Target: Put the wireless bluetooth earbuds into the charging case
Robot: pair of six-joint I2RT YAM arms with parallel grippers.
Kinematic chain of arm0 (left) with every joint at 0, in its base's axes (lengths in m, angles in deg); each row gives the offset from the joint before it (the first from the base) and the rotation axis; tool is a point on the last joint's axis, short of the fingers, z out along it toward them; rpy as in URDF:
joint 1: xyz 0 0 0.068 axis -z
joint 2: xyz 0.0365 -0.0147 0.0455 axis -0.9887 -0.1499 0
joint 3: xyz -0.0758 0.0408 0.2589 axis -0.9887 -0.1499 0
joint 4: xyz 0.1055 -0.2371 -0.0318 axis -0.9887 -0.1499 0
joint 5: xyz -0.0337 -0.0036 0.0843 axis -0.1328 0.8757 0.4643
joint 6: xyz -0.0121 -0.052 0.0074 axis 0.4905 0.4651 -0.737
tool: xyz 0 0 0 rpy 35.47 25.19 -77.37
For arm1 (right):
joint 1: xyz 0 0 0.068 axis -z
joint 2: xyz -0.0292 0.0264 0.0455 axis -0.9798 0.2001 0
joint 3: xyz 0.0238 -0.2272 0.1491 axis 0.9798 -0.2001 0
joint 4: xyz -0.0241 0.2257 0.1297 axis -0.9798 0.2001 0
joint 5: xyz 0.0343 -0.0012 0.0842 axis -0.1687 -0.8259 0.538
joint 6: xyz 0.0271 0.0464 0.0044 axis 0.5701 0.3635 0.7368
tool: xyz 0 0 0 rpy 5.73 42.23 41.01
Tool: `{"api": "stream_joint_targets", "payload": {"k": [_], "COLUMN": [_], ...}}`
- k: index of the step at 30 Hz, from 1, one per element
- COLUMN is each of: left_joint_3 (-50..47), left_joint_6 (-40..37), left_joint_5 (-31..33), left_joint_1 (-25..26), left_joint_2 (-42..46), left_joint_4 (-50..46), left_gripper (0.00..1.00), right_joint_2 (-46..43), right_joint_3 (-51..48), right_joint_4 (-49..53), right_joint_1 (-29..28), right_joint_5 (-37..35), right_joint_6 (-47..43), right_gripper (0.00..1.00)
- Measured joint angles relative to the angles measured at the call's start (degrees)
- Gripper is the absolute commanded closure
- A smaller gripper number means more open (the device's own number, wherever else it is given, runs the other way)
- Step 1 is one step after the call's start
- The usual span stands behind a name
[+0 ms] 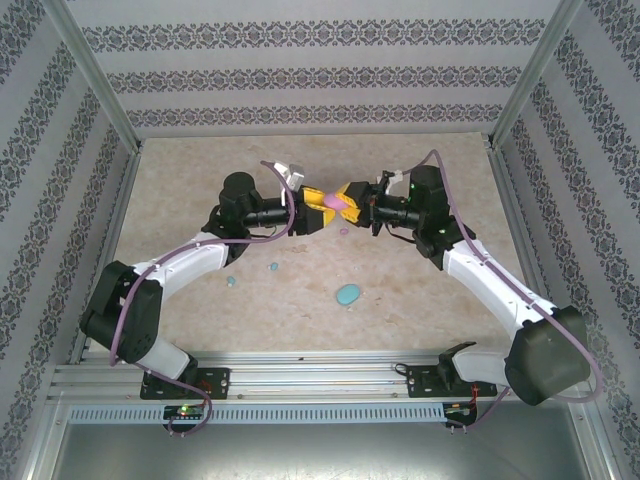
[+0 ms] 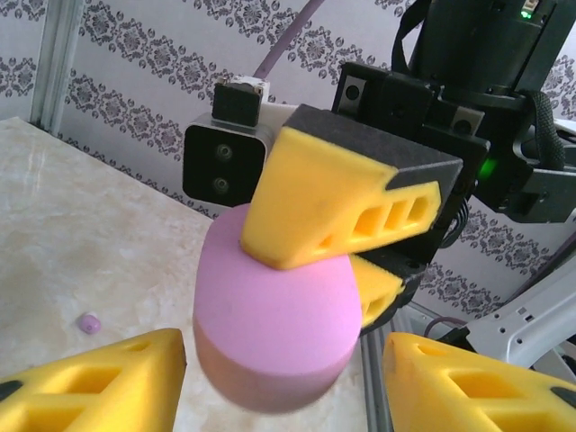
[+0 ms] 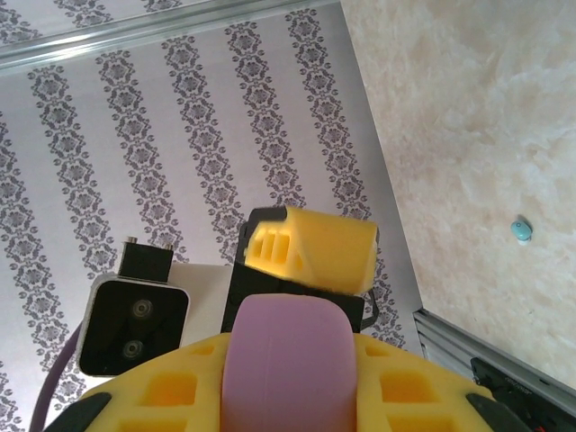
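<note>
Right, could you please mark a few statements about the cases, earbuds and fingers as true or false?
1. The pink case is held up off the table. True.
2. The right fingers clamp the pink case from above and below. True.
3. The blue case is in the left gripper. False: it lies on the table, apart from both arms.
4. Every earbud is already inside a case. False: two blue earbuds and a pink earbud lie loose on the table.
</note>
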Motion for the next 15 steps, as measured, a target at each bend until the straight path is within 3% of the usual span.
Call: {"api": "stream_joint_targets", "payload": {"k": [5,11,15], "left_joint_3": [0.48,0.61,0.7], "left_joint_6": [0.44,0.87,0.83], "left_joint_5": [1.6,2.03,2.01], "left_joint_1": [0.2,0.24,0.33], "left_joint_2": [-0.76,-1.05,-1.03], "left_joint_4": [0.39,0.79,0.76], "left_gripper": [0.58,0.51,0.56], "right_joint_2": [0.92,1.11,1.11], "right_joint_3": [0.02,0.02,0.02], "right_joint_4": [-1.18,-1.84,-2.49], "right_joint_1": [-0.33,-0.35,-0.63], "right_joint_5": [0.2,-0.02,-0.07], "right_joint_6": [0.85,1.46,1.51], "right_gripper": [0.87,0.87,0.87]}}
